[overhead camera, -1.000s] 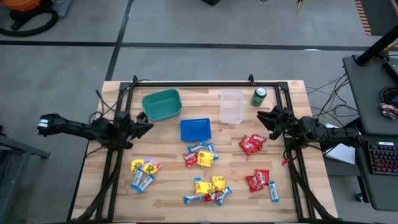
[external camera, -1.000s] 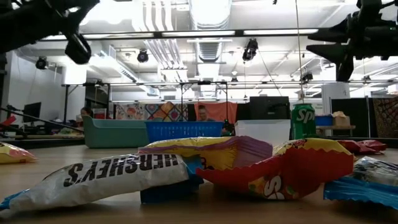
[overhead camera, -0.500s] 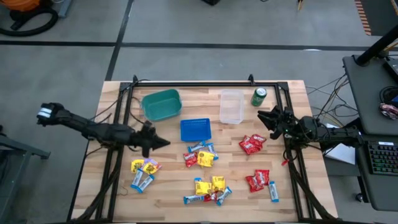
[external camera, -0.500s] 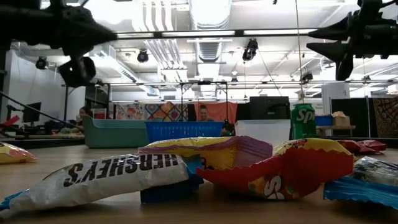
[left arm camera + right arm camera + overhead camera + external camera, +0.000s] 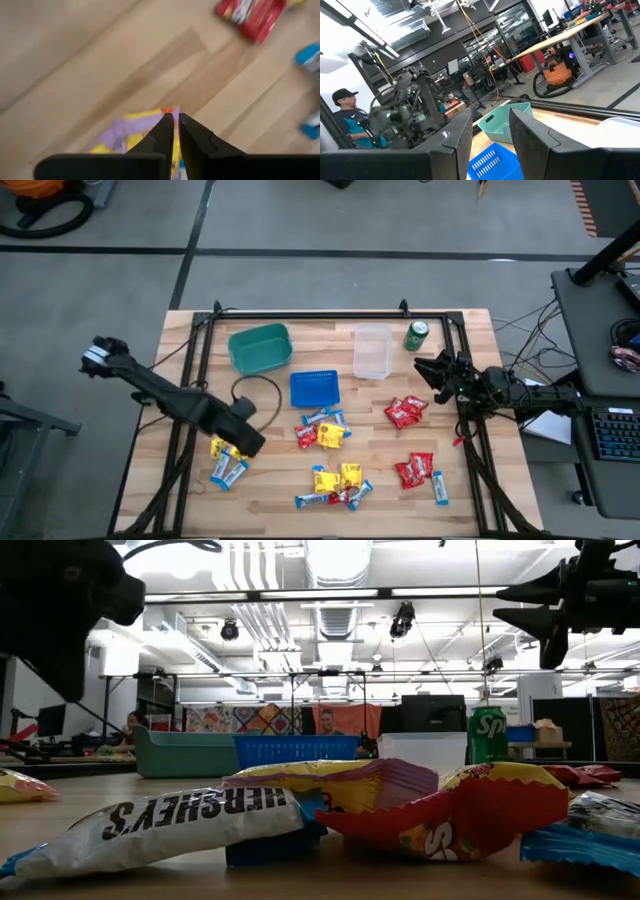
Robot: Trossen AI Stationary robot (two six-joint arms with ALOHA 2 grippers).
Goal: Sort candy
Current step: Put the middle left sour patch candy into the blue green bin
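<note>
Trouble spot: left gripper [image 5: 173, 120], fingers pressed together, hangs over the shiny yellow-and-purple wrapped candy [image 5: 232, 447] at the table's 8 o'clock; closed, it'll shove it. Right gripper [image 5: 424, 366] waits spread at 3 o'clock.

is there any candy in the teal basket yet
No, in the high view the teal basket shows only its bare floor; the candy all lies on the table.

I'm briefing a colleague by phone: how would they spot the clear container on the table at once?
Start at the wooden table and look along its far edge. There the green can stands near the right corner, and the clear container sits just left of it. Unlike the teal bin and the blue basket, it is see-through and colourless.
</note>
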